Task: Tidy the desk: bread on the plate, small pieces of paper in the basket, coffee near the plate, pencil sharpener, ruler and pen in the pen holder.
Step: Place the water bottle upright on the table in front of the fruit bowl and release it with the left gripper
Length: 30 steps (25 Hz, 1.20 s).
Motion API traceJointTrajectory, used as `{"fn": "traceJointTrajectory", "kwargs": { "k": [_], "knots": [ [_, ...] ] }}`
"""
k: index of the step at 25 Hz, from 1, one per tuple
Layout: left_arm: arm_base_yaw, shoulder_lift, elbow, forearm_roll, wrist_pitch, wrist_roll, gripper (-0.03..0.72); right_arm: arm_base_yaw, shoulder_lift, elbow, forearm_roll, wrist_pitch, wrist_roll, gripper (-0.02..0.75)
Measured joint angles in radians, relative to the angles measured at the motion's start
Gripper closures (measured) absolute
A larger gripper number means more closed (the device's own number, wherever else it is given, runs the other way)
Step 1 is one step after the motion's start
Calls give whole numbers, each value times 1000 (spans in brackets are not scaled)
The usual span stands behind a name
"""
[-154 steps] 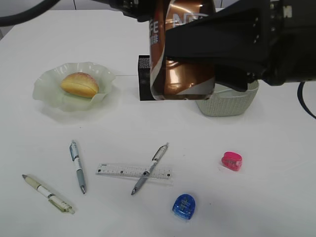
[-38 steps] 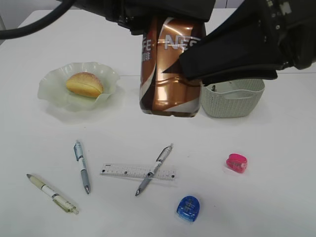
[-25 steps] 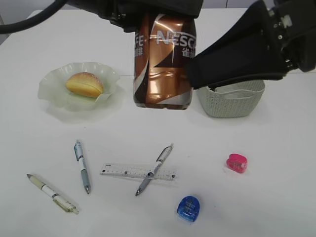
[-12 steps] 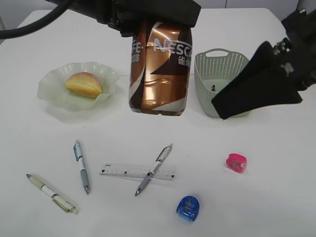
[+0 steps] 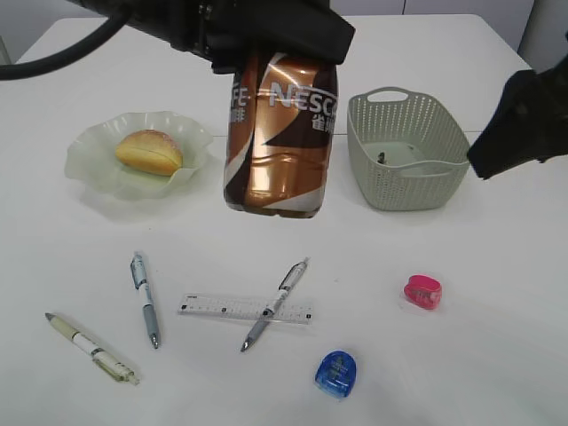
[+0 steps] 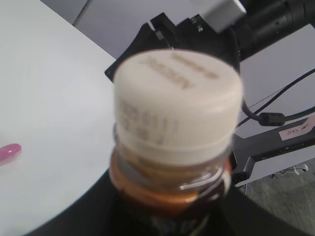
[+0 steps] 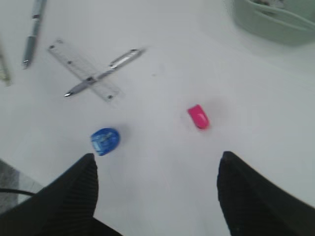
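My left gripper (image 5: 266, 49) is shut on a brown Nescafe coffee bottle (image 5: 280, 133) and holds it above the table between the plate and the basket. In the left wrist view the bottle's white cap (image 6: 177, 103) is in the middle of the frame. Bread (image 5: 148, 151) lies on the pale green plate (image 5: 89, 173). My right gripper (image 7: 157, 162) is open and empty, high above the pink sharpener (image 7: 198, 117) and the blue sharpener (image 7: 105, 141). A ruler (image 5: 217, 308) lies under a pen (image 5: 273, 303). Two more pens (image 5: 142, 297) (image 5: 89, 348) lie at the left. The pen holder is hidden.
The grey-green basket (image 5: 417, 169) stands at the back right with a small scrap inside. The pink sharpener (image 5: 422, 291) and the blue sharpener (image 5: 335, 373) lie at the front right. My right arm (image 5: 524, 124) hangs at the right edge.
The left gripper has carried the bottle a little to the left and lower. The right arm has pulled away to the right, which uncovered the basket.
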Motion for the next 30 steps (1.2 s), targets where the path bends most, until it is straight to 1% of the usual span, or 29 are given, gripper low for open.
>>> {"fn": "traceJointTrajectory", "kwargs": {
  "k": [3,5,8,11,13,17,22,25,28,30],
  "knots": [
    [0,0,0,11,0,-1,409,-24,0,0,-135,-8,160,157],
    [0,0,0,22,0,-1,409,-36,0,0,-263,-11,287,157],
    [0,0,0,43,0,-1,409,-42,0,0,-496,-12,462,157],
    [0,0,0,57,0,-2,409,-44,0,0,-644,-15,565,157],
    [0,0,0,87,0,-2,409,-44,0,0,-683,-17,593,157],
    [13,0,0,121,-3,-7,409,-44,0,0,-692,-31,609,157],
    [70,0,0,129,-39,-13,409,-44,0,0,-692,-37,613,157],
    [112,0,0,154,-74,-16,409,-44,0,0,-692,-38,613,157],
    [154,0,0,226,-120,-40,409,-44,0,0,-692,-44,613,157],
    [178,0,0,300,-156,-66,409,-44,0,0,-692,-48,613,157]
  ]
}}
